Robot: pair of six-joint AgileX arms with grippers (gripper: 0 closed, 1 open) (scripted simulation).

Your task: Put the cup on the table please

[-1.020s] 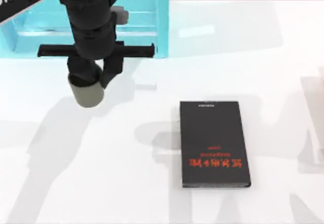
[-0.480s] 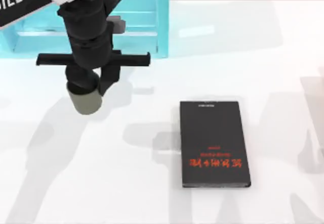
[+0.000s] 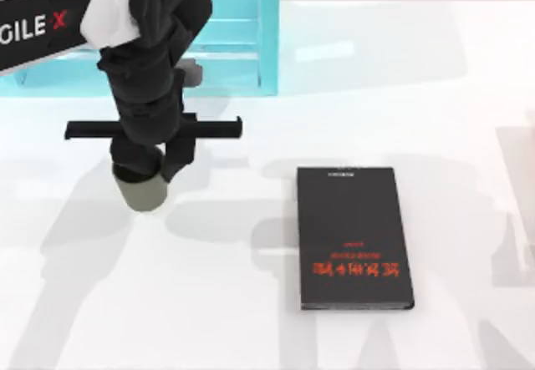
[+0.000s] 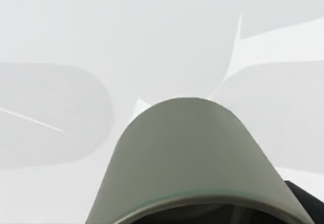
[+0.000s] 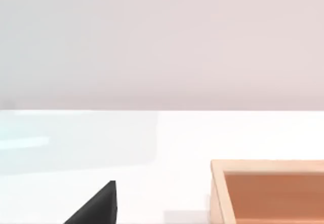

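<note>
The olive-green cup (image 3: 142, 195) hangs upright in my left gripper (image 3: 149, 172), which is shut on the cup's upper part from above. It is over the left half of the white table (image 3: 251, 320), well left of the black book. From above I cannot tell whether the cup's base touches the table. In the left wrist view the cup (image 4: 197, 153) is seen close up, with bare white table (image 4: 152, 42) beyond it.
A black book (image 3: 351, 236) with red lettering lies flat right of centre. A turquoise shelf unit (image 3: 242, 44) stands at the back left behind my left arm. The right wrist view shows a wooden box (image 5: 268, 191) and a black fingertip of my right gripper.
My left gripper has carried the cup toward the table's front, away from the shelf unit. The book has not moved.
</note>
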